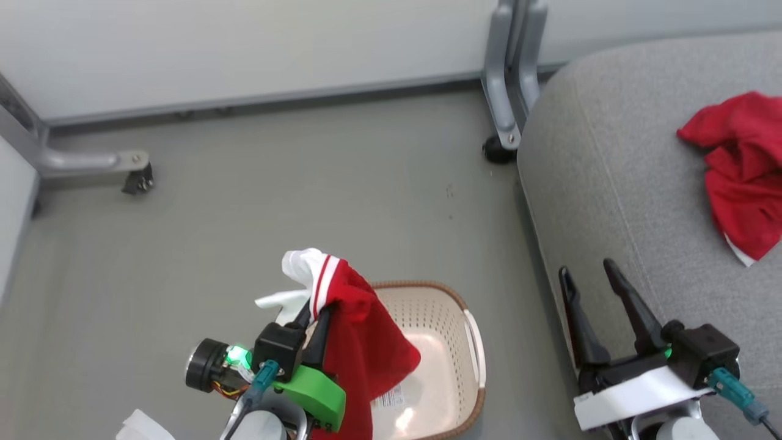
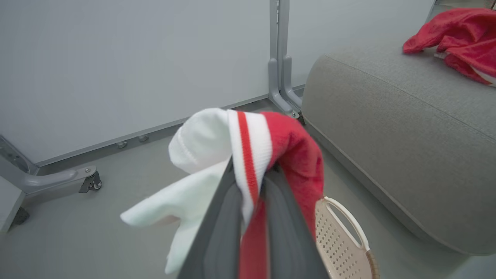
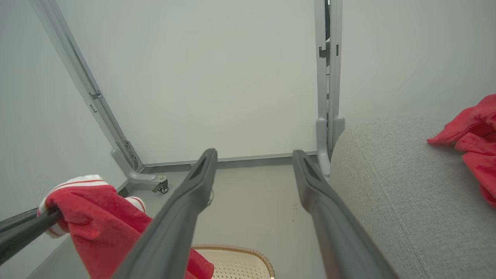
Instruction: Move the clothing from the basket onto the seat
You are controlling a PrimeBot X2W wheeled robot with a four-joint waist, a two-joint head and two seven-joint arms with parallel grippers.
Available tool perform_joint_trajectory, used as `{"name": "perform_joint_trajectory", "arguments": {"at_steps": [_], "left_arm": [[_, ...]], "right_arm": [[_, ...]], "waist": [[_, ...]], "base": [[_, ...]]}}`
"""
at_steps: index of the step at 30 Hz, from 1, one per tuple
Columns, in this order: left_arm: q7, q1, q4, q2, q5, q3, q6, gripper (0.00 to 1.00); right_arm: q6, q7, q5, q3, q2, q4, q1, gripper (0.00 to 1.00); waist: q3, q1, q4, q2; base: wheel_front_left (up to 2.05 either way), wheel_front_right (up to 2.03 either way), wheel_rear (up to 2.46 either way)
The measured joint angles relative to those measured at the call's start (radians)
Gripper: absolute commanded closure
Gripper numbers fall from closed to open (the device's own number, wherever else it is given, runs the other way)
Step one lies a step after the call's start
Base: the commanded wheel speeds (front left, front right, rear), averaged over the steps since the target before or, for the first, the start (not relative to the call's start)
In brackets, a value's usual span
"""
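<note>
My left gripper point(image 1: 313, 318) pinches a red-and-white garment point(image 1: 360, 342) lifted above the cream basket point(image 1: 473, 342); my right gripper point(image 1: 585, 269) hangs spread and empty at the grey seat point(image 1: 611, 183), where another red garment point(image 1: 739, 171) lies crumpled.

Oval cream perforated basket point(image 1: 441, 318), brown woven-look rim, upright. Over the basket's left part, red garment point(image 1: 360, 342) with white section and striped trim, draped and hanging, pinched in the left gripper point(image 1: 314, 311). Right of the basket, large grey seat point(image 1: 611, 183), rounded, seamed. On it, well right of the basket, second red garment point(image 1: 739, 171), crumpled.
</note>
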Motion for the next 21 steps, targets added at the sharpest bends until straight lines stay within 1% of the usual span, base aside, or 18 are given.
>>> {"name": "perform_joint_trajectory", "arguments": {"at_steps": [4,11,15,21], "left_arm": [[0.0,0.011,-0.051,-0.006,0.016,0.04,0.0,1.0],[0.0,0.029,-0.097,-0.023,0.04,0.08,0.003,1.0],[0.0,0.029,-0.115,-0.03,0.05,0.091,-0.004,1.0],[0.0,0.029,-0.126,-0.04,0.052,0.101,-0.03,1.0]], "right_arm": [[0.0,0.0,-0.004,0.006,-0.004,0.017,0.033,0.0],[0.0,0.0,-0.004,-0.001,-0.009,0.036,0.089,0.0],[0.0,0.0,-0.004,0.002,-0.01,0.038,0.095,0.0],[0.0,0.0,-0.004,0.004,-0.014,0.041,0.104,0.0]], "waist": [[-0.074,0.0,0.007,0.0],[-0.164,0.0,0.016,0.0],[-0.19,0.0,0.019,0.0],[-0.205,0.0,0.021,0.0]], "base": [[0.0,0.0,0.0],[0.0,0.0,0.0],[0.0,0.0,0.0],[0.0,0.0,0.0]]}}
